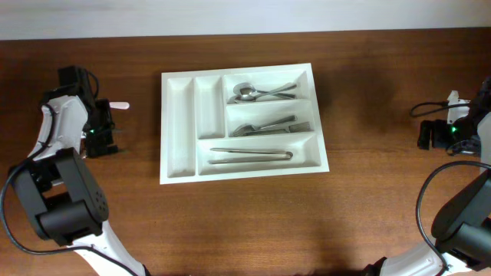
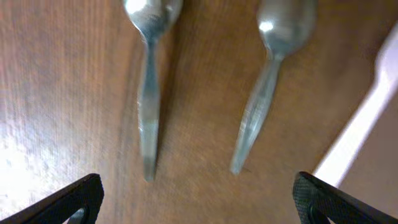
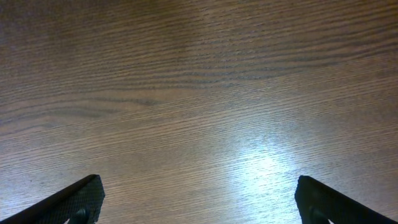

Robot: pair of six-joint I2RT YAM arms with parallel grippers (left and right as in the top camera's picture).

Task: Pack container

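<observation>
The white container (image 1: 178, 130) sits mid-table, cutlery (image 1: 261, 126) in its three crosswise compartments. Well left of it, the left gripper (image 2: 198, 196) hovers wide open and empty over two loose spoons (image 2: 148, 93) and a white handle (image 2: 360, 124); the spoons show only on its wrist camera. Well right of the container, the right gripper (image 3: 199, 196), equally wide and empty, looks down on the wooden table (image 3: 199, 93).

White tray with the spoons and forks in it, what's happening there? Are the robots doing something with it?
Two robot arms are packing cutlery into the white tray. Its three crosswise compartments already hold spoons, forks and what look like knives. The two narrow compartments are empty. Nothing is being held right now. The left pincer is open above two loose spoons lying on the table. The right pincer is open over bare wood.
</observation>
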